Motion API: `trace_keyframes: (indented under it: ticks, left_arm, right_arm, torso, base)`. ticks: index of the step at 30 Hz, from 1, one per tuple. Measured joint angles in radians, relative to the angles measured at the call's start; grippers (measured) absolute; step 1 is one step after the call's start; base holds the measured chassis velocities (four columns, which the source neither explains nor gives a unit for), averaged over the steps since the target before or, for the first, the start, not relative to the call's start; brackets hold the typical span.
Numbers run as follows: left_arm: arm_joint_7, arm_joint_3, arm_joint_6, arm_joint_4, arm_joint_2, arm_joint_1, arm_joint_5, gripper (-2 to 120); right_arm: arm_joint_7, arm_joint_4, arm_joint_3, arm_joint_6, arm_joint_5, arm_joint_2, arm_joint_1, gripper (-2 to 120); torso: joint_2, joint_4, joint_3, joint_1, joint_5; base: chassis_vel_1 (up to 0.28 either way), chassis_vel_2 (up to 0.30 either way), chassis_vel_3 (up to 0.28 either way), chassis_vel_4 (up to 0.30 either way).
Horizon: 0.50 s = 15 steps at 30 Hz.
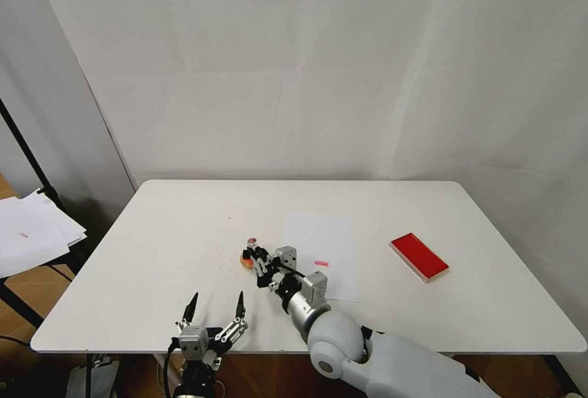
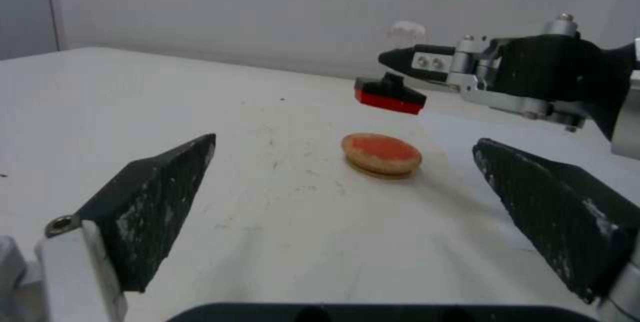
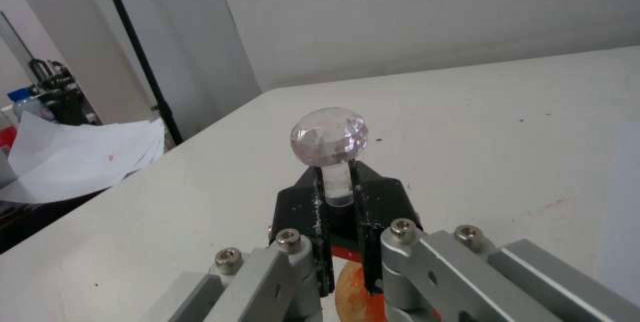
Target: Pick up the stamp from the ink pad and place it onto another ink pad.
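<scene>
My right gripper [image 1: 256, 253] is shut on the stamp [image 1: 252, 242], its fingers [image 3: 380, 197] pinching the stem below the clear knob [image 3: 329, 137]. The stamp's black base with its red underside [image 2: 389, 95] hangs in the air, a little above the small round orange pad [image 2: 381, 154] and apart from it. This round pad [image 1: 245, 258] lies left of the table's middle and peeks out beneath the fingers [image 3: 352, 292]. Far to the right lies the red rectangular ink pad [image 1: 419, 255], with nothing on it. My left gripper [image 1: 217, 301] stands open near the front edge, facing the round pad.
A white paper sheet [image 1: 321, 245] with a small red print [image 1: 321, 262] lies just right of the round pad. Loose papers [image 1: 30, 232] rest on a stand off the table's left side, by a black pole [image 1: 27, 153]. A white wall backs the table [image 1: 184, 226].
</scene>
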Motion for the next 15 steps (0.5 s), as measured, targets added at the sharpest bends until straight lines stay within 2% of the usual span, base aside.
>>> trace_keyframes:
  ticks: [15]
  left_arm:
    - [0.0,0.0,0.0,0.0,0.0,0.0,0.0,102]
  right_arm:
    - [-0.007,-0.071,-0.009,0.022,0.003,0.029,0.004,7]
  torso:
    - [0.0,-0.0001,0.0,0.0,0.0001]
  base:
    - [0.0,0.0,0.0,0.0]
